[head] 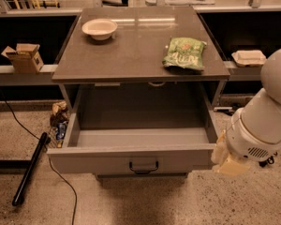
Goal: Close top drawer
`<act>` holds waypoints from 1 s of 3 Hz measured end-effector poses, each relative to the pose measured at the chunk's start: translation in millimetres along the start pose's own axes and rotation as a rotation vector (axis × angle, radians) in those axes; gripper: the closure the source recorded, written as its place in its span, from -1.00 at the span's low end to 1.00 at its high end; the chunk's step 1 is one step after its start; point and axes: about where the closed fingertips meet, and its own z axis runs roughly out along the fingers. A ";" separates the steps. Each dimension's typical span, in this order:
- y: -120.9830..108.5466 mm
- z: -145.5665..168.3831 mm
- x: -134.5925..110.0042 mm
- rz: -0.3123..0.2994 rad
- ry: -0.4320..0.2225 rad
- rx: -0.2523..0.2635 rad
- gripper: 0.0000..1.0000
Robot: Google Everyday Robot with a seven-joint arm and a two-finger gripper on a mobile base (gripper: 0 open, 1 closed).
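My gripper [230, 159], a pale cream unit, sits just beside the right front corner of the wide grey top drawer [93, 161], level with the drawer's flat front. Whether my gripper is released or clenched cannot be determined, and it carries nothing identifiable. Contact with the drawer cannot be confirmed either.

The drawer stands pulled well out of its cabinet. Its deep boxy interior is exposed, and its small dark central pull handle [144, 166] faces the camera.

Step in hand: approach. The closing push is not yet made.

Next move, as I judge it: bring my gripper round onto the drawer's front face, near the handle, and press squarely toward the cabinet. A push applied at the corner risks skewing the drawer on its runners.

Arm pose: my white rounded arm [264, 121] comes in to the right of the drawer. It slopes down from the upper right, with the wrist turned inward toward the drawer's corner.

Above the drawer, the flat grey counter [131, 60] carries two items:
- a round cream bowl [99, 28] over the drawer's left side
- a green crinkled snack bag [184, 53] over its right side
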 end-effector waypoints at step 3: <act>2.9 4.3 -0.2 -0.005 0.009 -0.003 1.00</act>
